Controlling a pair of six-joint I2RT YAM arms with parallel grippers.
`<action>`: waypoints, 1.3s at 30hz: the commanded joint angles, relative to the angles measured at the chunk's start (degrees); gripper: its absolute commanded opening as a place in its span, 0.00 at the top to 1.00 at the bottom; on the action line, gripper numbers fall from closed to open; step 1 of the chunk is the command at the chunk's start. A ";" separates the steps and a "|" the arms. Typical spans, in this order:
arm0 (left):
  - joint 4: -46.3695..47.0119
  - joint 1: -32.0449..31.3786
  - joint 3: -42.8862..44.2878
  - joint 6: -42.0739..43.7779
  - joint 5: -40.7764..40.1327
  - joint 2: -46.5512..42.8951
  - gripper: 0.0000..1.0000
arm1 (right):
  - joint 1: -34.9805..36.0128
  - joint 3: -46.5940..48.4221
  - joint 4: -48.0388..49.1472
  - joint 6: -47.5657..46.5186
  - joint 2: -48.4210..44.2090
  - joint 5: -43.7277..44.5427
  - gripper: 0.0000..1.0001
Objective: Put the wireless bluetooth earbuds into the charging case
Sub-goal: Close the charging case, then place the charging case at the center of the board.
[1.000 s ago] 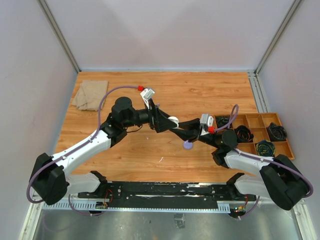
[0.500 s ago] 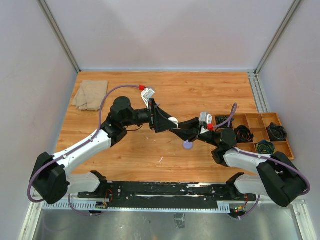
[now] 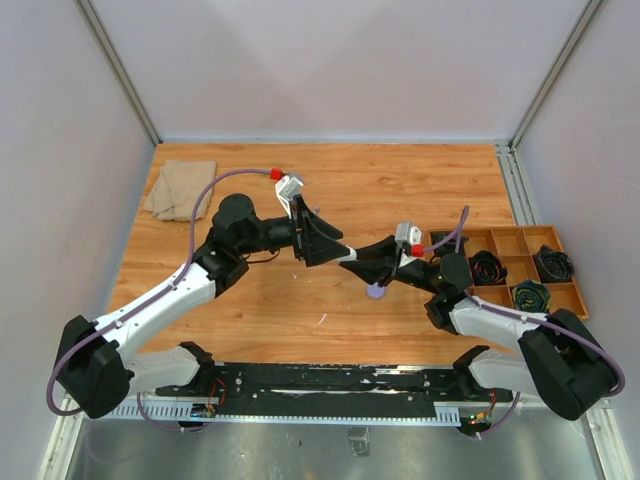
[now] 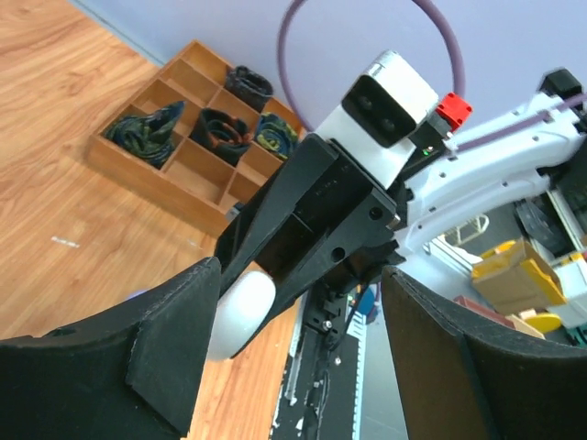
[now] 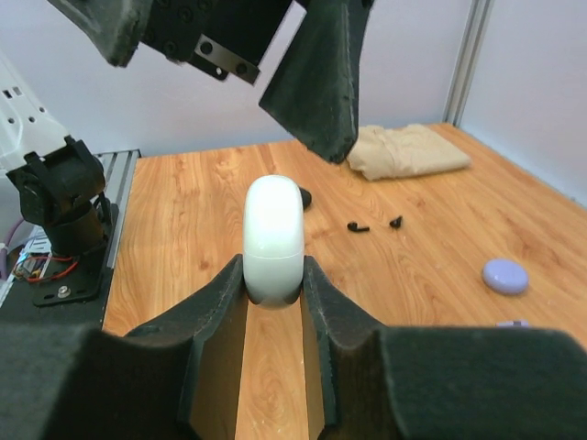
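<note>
The white charging case (image 5: 272, 234) has its lower end buried between the right pincer's (image 5: 273, 271) fingers. Just behind the case, a dark object (image 5: 305, 196) shows only its edge. Right of the case, the black earbuds (image 5: 358, 225) are too small to detail. Farther right, a purple thing (image 5: 514, 323) is mostly hidden by a finger.

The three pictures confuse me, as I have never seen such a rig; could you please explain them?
It is a robot with two arms bolted to a wooden table. One picture looks down from above; the other two come from cameras on the wrists. The right end effector is shut on a white charging case, held above the table. The left end effector is open near that case. On the table lie two black earbuds, a purple case and a beige cloth; at its right stands a wooden tray of coiled cables.
</note>
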 commanded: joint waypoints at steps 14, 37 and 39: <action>-40.63 2.56 12.54 19.77 -44.87 -5.54 0.09 | -4.87 11.50 -68.03 -8.48 -19.08 17.04 0.99; -34.75 7.46 2.34 26.53 -65.97 -17.43 0.01 | -13.93 12.16 -91.16 0.23 -9.87 23.28 0.98; -34.57 8.12 2.14 26.61 -65.34 -17.73 0.01 | -14.17 12.28 -90.61 0.20 -7.74 22.98 0.97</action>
